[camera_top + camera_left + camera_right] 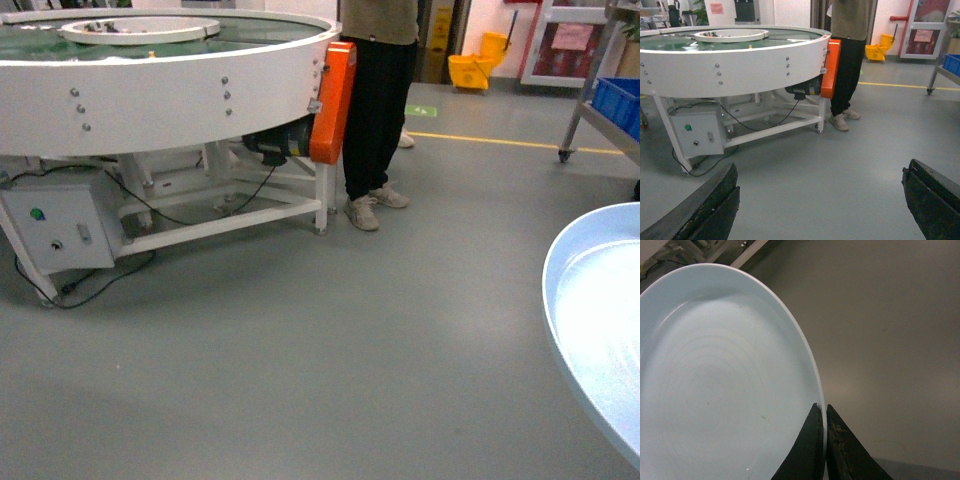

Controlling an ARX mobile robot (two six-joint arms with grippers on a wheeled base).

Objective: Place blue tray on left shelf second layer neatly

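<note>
- a round white conveyor table (150, 95) fills the left of my head view, a bystander (378, 100) standing at its orange guard (333, 100); only bare grey floor (300, 350) lies ahead of me.
- a steel rack (610, 100) with a dark-blue crate shows at the far right edge; i cannot tell whether it is the target shelf, so i judge the carry is under way and the placing not yet done.
- the blue tray (715, 390) is off the ground, held out over the floor at my right side: pale sky-blue, round, shallow, glossy, with a low rim, faint ring marks and a few specks inside.
- my right pincer (822, 440) is closed on the tray's rim, one finger inside, one outside.
- my left pincer (820, 200) hangs wide apart, holding nothing.
</note>
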